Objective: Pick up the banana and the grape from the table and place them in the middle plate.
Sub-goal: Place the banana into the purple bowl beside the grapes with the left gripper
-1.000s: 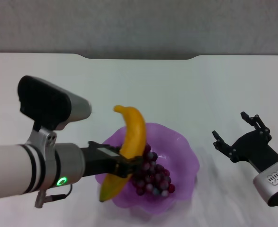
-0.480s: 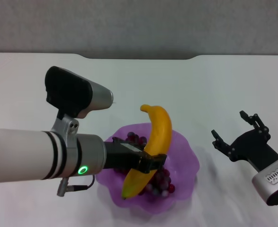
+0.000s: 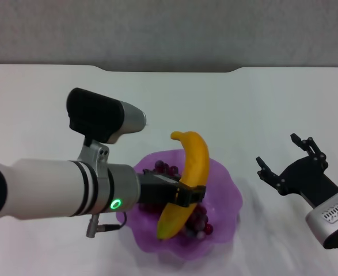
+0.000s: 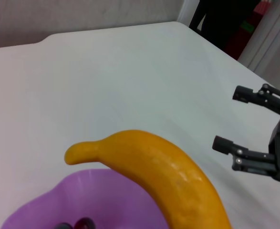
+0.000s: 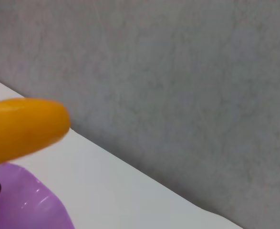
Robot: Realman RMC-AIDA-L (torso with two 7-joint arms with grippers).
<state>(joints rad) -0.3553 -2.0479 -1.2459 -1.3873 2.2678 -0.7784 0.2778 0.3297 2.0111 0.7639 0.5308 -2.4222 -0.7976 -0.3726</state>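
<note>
Banana (image 3: 187, 181) clamped by left end effector (image 3: 187, 195) over middle plate (image 3: 229, 195); right end effector (image 3: 288, 161) released.

Bright, even, soft light; the white table (image 3: 226, 103) shows only faint shadows and no glare. The banana (image 5: 20, 126) is blurred in the right wrist view.

Translucent plastic middle plate (image 3: 226, 190), glossy grape (image 3: 200, 217)

My banana (image 3: 186, 181) hides most of the grape (image 3: 198, 221) in the middle plate (image 3: 223, 198); my left gripper (image 3: 187, 195) covers the plate's nine-o'clock side.
</note>
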